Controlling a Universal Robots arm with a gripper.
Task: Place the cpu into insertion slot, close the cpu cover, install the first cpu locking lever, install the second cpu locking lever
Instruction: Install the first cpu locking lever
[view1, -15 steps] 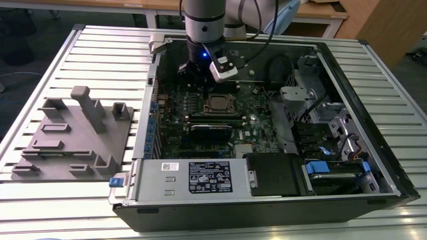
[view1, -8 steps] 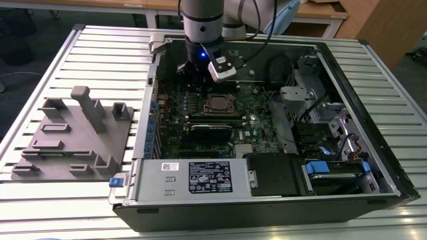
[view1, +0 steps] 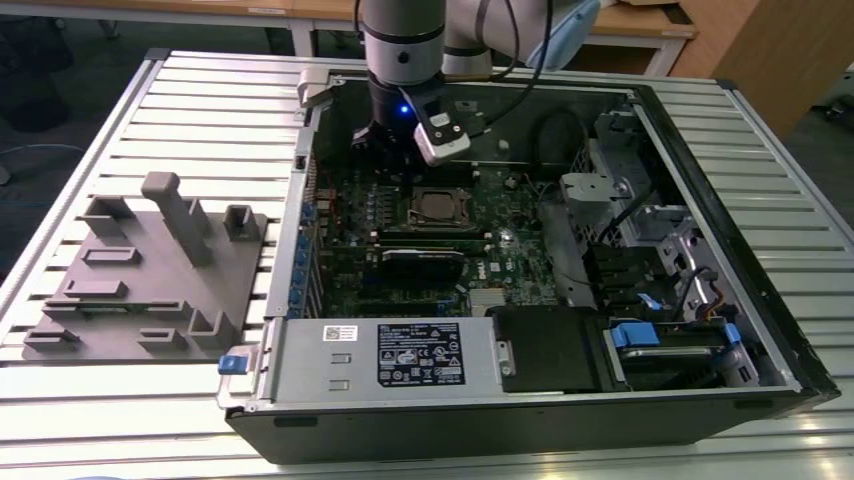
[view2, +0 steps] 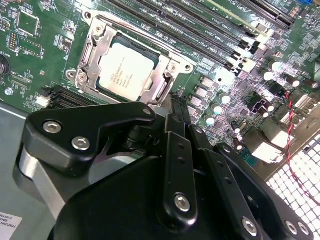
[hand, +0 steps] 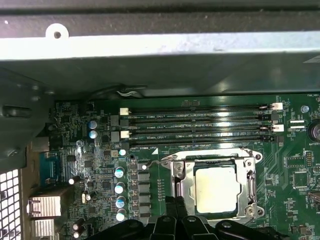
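Observation:
The cpu (view2: 126, 69) lies flat in the insertion slot (view2: 165, 87) on the green motherboard, its silvery-tan top (hand: 215, 189) showing in both wrist views. The silver cpu cover (hand: 184, 187) lies down around it as a frame. A thin wire lever (hand: 159, 163) runs beside the socket's corner. In the exterior view the socket (view1: 437, 205) sits mid-case, and my gripper (view1: 387, 152) hangs just beyond it, towards the case's back wall. My gripper (view2: 175, 102) is shut with nothing in it, its tips close above the socket's rim. The fingertips (hand: 176, 202) stand right beside the cover's edge.
Long memory slots (hand: 200, 125) run beside the socket. A black expansion card (view1: 424, 258) stands across the board nearer the front. The grey power supply (view1: 387, 355) and drive bays (view1: 667, 340) fill the case's front. A grey parts fixture (view1: 147, 270) sits on the slatted table.

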